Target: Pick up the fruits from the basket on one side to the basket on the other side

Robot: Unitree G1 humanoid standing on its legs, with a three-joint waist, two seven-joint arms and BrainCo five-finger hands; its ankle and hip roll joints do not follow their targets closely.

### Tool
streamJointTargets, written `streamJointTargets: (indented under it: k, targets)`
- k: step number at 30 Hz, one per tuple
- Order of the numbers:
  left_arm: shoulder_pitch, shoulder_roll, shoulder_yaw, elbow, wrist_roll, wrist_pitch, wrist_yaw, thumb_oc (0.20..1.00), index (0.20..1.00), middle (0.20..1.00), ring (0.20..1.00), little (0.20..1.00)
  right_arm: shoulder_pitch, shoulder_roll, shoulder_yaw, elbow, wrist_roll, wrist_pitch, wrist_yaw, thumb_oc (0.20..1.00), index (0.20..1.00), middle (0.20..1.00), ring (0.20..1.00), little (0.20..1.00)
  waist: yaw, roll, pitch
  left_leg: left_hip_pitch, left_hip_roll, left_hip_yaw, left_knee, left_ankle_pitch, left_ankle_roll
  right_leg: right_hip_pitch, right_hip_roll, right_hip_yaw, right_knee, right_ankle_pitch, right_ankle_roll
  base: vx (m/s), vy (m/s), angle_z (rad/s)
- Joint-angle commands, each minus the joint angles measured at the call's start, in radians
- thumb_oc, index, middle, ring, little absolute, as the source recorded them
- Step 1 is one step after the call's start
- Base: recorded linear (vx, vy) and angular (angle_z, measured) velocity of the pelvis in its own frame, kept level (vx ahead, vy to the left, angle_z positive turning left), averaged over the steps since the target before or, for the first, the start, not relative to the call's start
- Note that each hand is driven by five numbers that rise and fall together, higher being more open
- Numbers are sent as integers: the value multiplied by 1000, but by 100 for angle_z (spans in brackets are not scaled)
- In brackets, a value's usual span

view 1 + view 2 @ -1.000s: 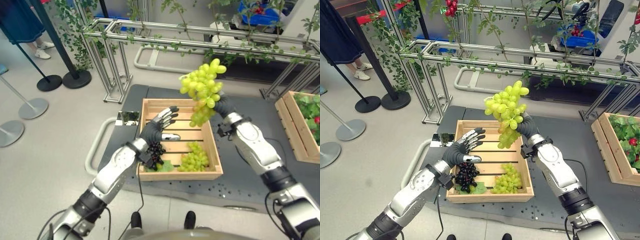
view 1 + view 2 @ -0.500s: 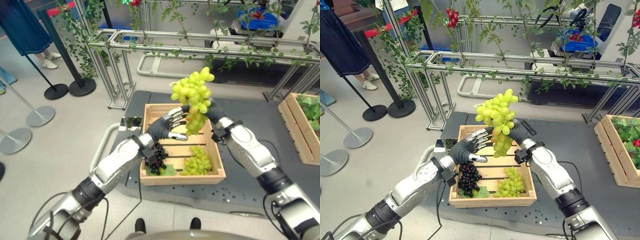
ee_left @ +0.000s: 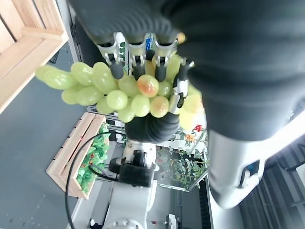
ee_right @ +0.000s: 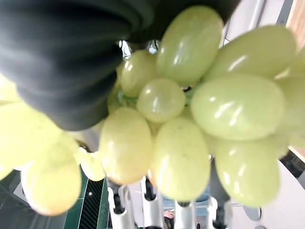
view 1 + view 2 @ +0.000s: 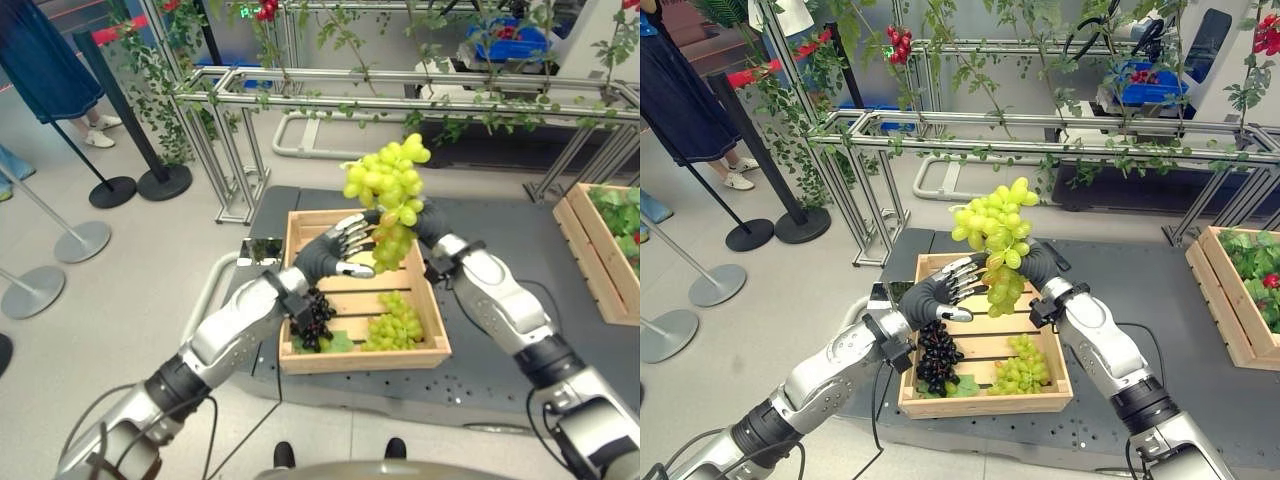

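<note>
Upright, the green grape bunch [image 5: 992, 232] hangs lengthwise in the clenched right robot hand [image 5: 1038, 264], left robot hand [image 5: 940, 296] spread.

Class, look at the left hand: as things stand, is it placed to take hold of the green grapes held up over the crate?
Probably yes. The left hand is open, fingers against the green grapes that the right hand holds up above the crate. Nothing lies between them.

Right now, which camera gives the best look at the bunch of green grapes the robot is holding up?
The right eye view: the whole green grape bunch shows above the wooden crate, between the right hand and the left hand. The left eye view shows much the same. Both wrist views show only some of its grapes, very close.
</note>
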Motion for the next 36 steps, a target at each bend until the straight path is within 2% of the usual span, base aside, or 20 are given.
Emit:
streamJointTargets:
  k: [1,10,20,27,36]
  targets:
    - [-74,-66,-56,-17,-82,-3,-42,1000,1000,1000,1000,1000,-110,75,4,-186,69,-89,61,200,200,200,200,200,-8,-37,-20,32,-21,15,45,-89,19,35,-52,-20,47,-89,95,0,0,0]
    - [55,-26,33,31,-35,11,-72,1000,1000,1000,1000,1000,-72,102,-52,-215,60,-99,82,200,200,200,200,200,-1,-34,-31,36,-21,14,45,-93,21,44,-51,-22,43,-89,94,0,0,0]
    - [147,10,134,22,28,-1,-86,1000,1000,1000,1000,1000,-52,105,-80,-224,42,-98,95,200,200,200,200,200,9,-31,-40,40,-19,15,42,-92,19,46,-48,-24,37,-88,93,0,0,0]
    - [150,5,151,24,52,-5,-87,1000,1000,1000,1000,1000,-53,102,-83,-225,39,-96,102,200,200,200,200,200,10,-33,-41,44,-18,15,41,-94,19,51,-48,-23,37,-90,92,0,0,0]
    - [65,-33,85,10,53,-4,-93,1000,1000,1000,1000,1000,-72,116,-57,-222,61,-93,116,200,200,200,200,200,5,-34,-38,38,-18,9,40,-92,20,50,-48,-27,39,-93,91,0,0,0]
